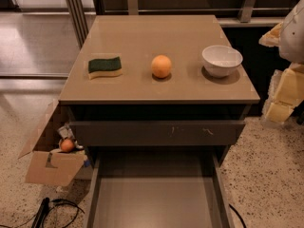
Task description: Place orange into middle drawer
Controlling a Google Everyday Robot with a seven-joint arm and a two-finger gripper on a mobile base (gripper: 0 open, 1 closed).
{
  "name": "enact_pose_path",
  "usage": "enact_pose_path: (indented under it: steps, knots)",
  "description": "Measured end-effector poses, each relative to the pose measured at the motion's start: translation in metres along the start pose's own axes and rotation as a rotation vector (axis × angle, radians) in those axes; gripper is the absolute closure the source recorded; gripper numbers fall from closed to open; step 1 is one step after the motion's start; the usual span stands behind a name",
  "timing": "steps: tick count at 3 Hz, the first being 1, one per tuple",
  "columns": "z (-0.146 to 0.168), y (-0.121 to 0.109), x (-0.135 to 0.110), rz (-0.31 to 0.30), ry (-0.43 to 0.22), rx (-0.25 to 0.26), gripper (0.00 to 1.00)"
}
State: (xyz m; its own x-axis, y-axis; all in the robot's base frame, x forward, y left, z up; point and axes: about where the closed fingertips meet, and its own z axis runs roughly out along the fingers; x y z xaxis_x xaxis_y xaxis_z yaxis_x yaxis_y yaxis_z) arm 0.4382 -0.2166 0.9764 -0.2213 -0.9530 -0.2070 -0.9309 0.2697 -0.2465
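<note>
My hand (286, 87) hangs far to the right of the orange (161, 66), past the surface's right edge and not touching anything on it; it is wide open. Three things sit in a row on the tan surface (152, 32), one of each. The single orange is in the middle, resting on the surface toward the front edge. One green-and-yellow sponge (104, 67) lies flat to the left of the orange, well apart from it. One white bowl (222, 60) stands upright to the right of the orange, also well apart and about as far off as the sponge. Below and in front of the orange I count two drawers. The upper drawer (156, 133) shows a dark front panel with a few white scratches. The middle drawer (152, 198) beneath it is pulled out, its smooth grey-brown floor bare. Down on the speckled ground, to the lower left of the orange, one open cardboard box (50, 167) holds some clutter and one small reddish fruit (67, 145). A black cable (52, 210) lies in front of the box.
</note>
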Motion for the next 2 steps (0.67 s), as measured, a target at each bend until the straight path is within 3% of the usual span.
enact_pose_path:
  steps: [1, 2]
  knots:
    - [-0.001, -0.005, -0.005, -0.006, -0.012, 0.011, 0.0]
    - [0.006, -0.028, -0.032, -0.077, -0.039, 0.033, 0.0]
